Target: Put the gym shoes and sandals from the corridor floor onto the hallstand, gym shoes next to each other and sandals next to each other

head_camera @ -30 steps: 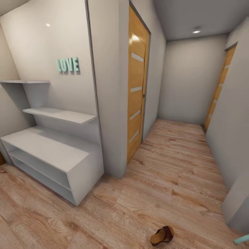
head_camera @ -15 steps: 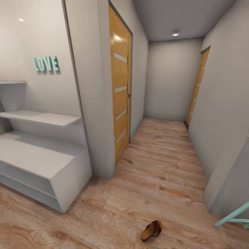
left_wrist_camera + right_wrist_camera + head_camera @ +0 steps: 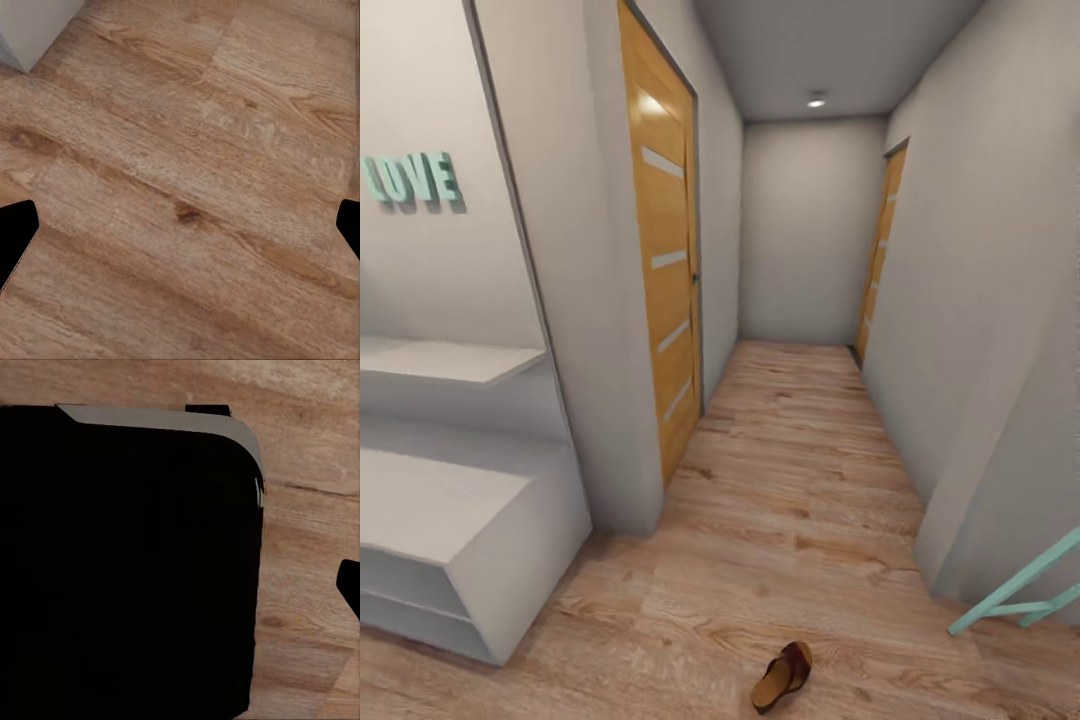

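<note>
1. Head view. One sandal lies on the corridor floor at about 6 o'clock in the frame, sole edge showing, toe toward 1 o'clock. It sits well apart from the hallstand at 8–9 o'clock, whose bench top and shelf openings are bare where visible. Teal letters on the wall at 10 o'clock. Two wooden doors: near door at 11 o'clock, far door at 1 o'clock. A teal frame piece at 4 o'clock; identity unclear. Judgement: robot in transit, looking for shoes; nothing racked.

2. Left wrist view. Camera looks down on planks; a pale corner at 10–11 o'clock. Left gripper: dark fingertips at the 9 and 3 o'clock edges, spread wide, nothing between them. Probably carried spread for the first pickup.

3. Right wrist view. A large black body covers 7–12 o'clock, probably the robot itself. One dark tip at 3 o'clock; right gripper's opening undeterminable.
</note>
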